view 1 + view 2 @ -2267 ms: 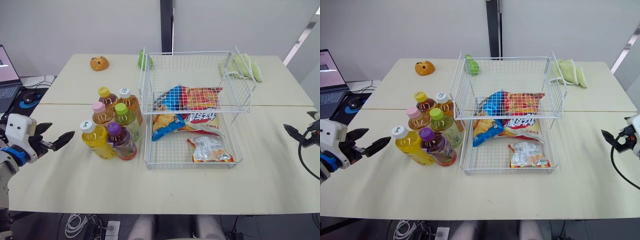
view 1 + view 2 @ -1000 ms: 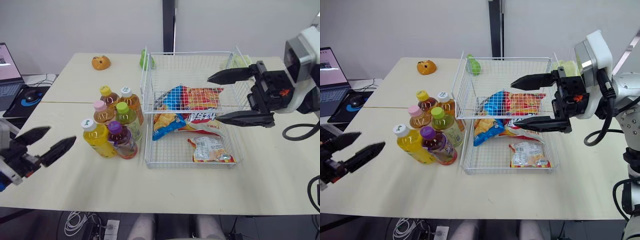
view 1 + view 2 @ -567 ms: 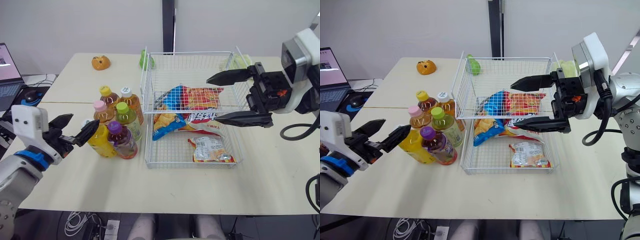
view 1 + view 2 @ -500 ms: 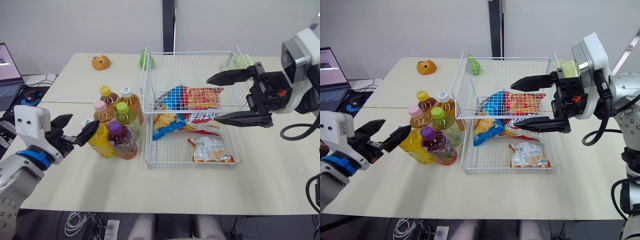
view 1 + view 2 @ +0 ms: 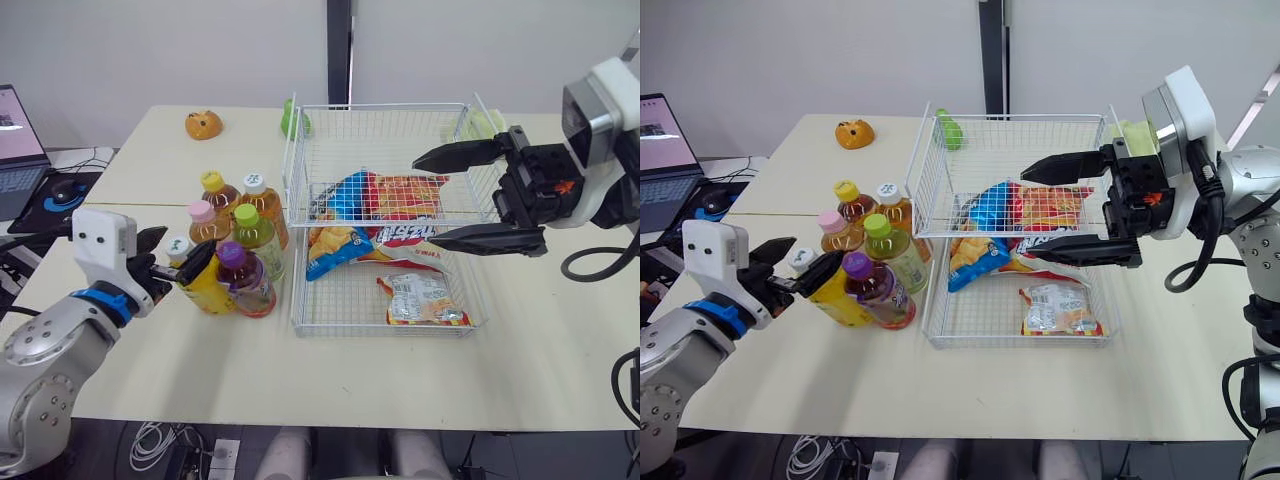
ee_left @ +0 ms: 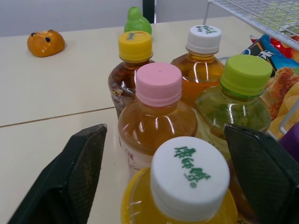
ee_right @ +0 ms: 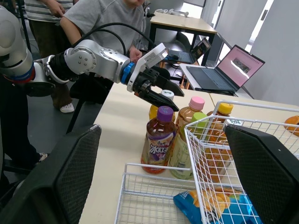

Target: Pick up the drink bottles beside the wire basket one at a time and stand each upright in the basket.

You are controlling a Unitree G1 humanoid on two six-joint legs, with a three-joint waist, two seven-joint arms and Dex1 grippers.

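The left end effector [image 5: 178,254] sat with its two black fingers apart, one on each side of the white cap of the yellow bottle [image 5: 210,291]. In the left wrist view a gap showed between each finger and the bottle, so nothing was clamped. That bottle stood on the tabletop [image 5: 350,390] with its long axis vertical and cap up, at the outer front corner of the cluster, away from the basket.

Five more bottles stood upright around it, all caps up:
- The purple-capped bottle [image 5: 240,281] stood just beside it on the basket side.
- The pink-capped bottle [image 5: 203,226] and green-capped bottle [image 5: 251,238] stood behind.
- The yellow-capped bottle [image 5: 213,191] and white-capped amber bottle [image 5: 256,197] stood at the back.

The whole group was on the robot's left of the wire basket [image 5: 380,331], close against its side. No bottle was inside yet.

The right end effector [image 5: 425,200] hung at the basket's right side with its fingers spread wide — one level with the upper tier, one lower, both pointing toward the bottles. The basket held snack bags [image 5: 385,195] on the lower tier, along with a small packet [image 5: 420,300].

Farther back on the tabletop lay an orange toy [image 5: 203,124] and a green toy [image 5: 289,118].
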